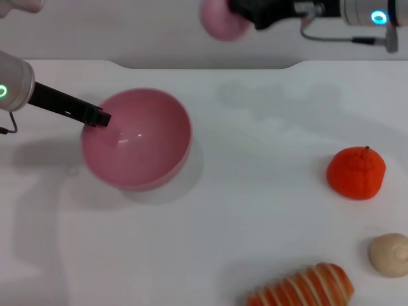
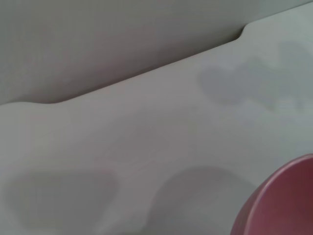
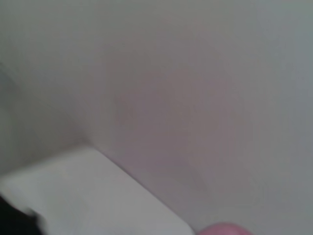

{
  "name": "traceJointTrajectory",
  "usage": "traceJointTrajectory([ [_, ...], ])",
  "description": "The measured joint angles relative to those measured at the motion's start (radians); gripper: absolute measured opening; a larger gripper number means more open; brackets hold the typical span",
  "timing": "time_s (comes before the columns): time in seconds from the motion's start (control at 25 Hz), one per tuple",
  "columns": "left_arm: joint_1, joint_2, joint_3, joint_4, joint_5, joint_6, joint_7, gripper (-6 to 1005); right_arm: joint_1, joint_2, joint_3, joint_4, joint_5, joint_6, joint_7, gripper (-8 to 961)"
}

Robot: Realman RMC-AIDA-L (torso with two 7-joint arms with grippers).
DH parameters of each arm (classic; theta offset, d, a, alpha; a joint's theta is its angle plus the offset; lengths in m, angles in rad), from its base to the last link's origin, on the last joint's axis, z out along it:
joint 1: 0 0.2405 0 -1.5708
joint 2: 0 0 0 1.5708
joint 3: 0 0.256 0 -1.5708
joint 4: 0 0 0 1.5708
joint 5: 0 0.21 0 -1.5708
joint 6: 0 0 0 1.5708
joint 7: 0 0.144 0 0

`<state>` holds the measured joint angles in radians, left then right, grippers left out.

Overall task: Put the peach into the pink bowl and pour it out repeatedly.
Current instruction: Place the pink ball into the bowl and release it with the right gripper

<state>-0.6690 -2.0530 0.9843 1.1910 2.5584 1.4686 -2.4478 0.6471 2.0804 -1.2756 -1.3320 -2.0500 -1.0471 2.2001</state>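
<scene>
Pink bowl (image 1: 137, 137); pale-pink peach (image 1: 220, 20); orange-red fruit (image 1: 356, 172); beige ball (image 1: 389, 254); white table (image 1: 255, 210).

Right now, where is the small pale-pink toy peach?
In the head view, the peach is held aloft by the right gripper, beyond the table's far edge, above-right of the pink bowl.

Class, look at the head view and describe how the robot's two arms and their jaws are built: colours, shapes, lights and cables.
Both arms have rounded silver-white wrist housings, each with a glowing ring light: green on the left, blue on the right. Each narrows into a black end part. The left gripper is a slim black bar with a blocky tip; a thin dark cable hangs below its housing. The right gripper is bulkier, with a grey cable looping beneath.
</scene>
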Motion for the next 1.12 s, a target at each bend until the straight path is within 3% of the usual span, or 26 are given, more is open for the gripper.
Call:
traceJointTrajectory([
  [0.16, -0.006, -0.001, 0.001, -0.004, 0.000, 0.004, 0.000, 40, 0.013, 0.000, -0.096, -0.045, 0.103, -0.017, -0.071, 38],
  [0.48, -0.009, -0.001, 0.003, -0.004, 0.000, 0.010, -0.008, 39, 0.093, -0.003, -0.276, 0.072, 0.111, 0.049, -0.086, 44],
  [1.0, -0.012, 0.001, 0.003, -0.004, 0.000, 0.000, -0.004, 39, 0.129, -0.003, -0.317, 0.148, 0.106, 0.075, -0.102, 54],
  [1.12, -0.012, 0.001, 0.003, -0.004, 0.000, 0.000, -0.004, 39, 0.124, -0.002, -0.319, 0.149, 0.107, 0.089, -0.102, 189],
])
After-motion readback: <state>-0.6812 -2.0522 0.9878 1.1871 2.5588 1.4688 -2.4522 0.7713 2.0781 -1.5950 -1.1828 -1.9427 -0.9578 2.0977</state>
